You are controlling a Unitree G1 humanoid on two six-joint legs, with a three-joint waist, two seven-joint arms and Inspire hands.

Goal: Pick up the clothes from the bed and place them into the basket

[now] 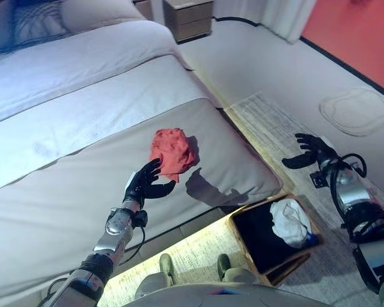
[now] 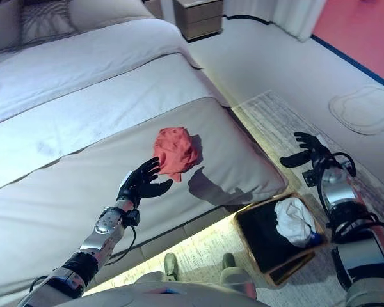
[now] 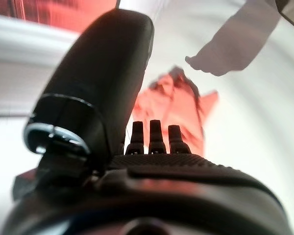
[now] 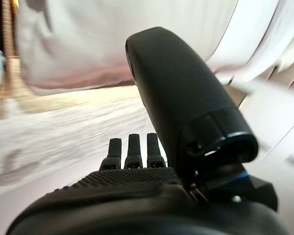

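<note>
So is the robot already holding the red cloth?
No, the red cloth lies crumpled on the bed, and the left hand is open just beside it, not gripping it.

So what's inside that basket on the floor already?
The basket holds a crumpled white garment lying against its far side, over a dark lining. A bit of blue peeks out beside it. Whatever lies beneath the white piece is covered.

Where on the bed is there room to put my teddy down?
The bed is bare nearly everywhere: the wide stretch between the pillows and the red cloth, and the strip along the near edge. It is crowded only where the left hand reaches beside that cloth.
</note>
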